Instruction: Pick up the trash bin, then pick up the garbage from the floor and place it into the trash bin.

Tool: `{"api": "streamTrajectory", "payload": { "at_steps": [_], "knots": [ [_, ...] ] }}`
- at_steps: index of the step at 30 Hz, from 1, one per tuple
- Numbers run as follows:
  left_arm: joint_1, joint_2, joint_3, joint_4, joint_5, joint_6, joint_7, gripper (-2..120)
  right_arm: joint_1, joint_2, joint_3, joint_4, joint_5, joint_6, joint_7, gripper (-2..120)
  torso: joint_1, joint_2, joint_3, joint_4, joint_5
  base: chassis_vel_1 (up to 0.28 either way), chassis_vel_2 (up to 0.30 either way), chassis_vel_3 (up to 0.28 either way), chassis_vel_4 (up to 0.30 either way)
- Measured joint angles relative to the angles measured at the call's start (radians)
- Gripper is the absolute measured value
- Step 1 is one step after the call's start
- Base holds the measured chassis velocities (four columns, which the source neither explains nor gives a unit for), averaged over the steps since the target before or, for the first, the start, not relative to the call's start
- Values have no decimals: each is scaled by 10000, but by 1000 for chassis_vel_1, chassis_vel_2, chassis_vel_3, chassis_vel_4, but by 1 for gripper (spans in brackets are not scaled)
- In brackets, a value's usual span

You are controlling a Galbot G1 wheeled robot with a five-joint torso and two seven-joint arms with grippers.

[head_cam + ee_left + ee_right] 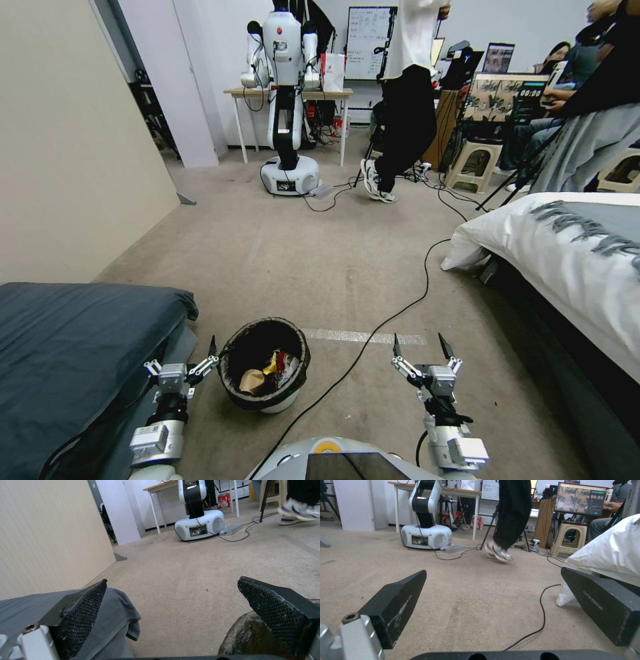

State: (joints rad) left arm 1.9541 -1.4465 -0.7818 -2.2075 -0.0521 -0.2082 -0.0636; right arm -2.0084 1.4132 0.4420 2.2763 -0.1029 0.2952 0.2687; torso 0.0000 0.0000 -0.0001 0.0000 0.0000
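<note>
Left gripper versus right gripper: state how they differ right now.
The left gripper sits beside the trash bin, one finger by its lined rim; the right gripper hangs over bare carpet, apart from the bin. The left has the dark bedding next to it; the right has the black cable and white bed nearby. Both are open, low and holding nothing.

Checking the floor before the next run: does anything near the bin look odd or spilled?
Nothing spilled. The trash bin stands upright with litter inside. One oddity: a black cable trails across the carpet beside it, between the open left end effector and right end effector.
</note>
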Motion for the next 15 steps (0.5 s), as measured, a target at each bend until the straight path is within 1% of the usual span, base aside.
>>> {"api": "streamTrajectory", "payload": {
  "at_steps": [15],
  "knots": [
    [-20, 2, 2, 0, -20, 31, -1, 100, 4, 1, -3, 5, -2, -2, 2, 100, 0, 0, 0, 0, 0, 0, 0, 0, 0]
  ]
}}
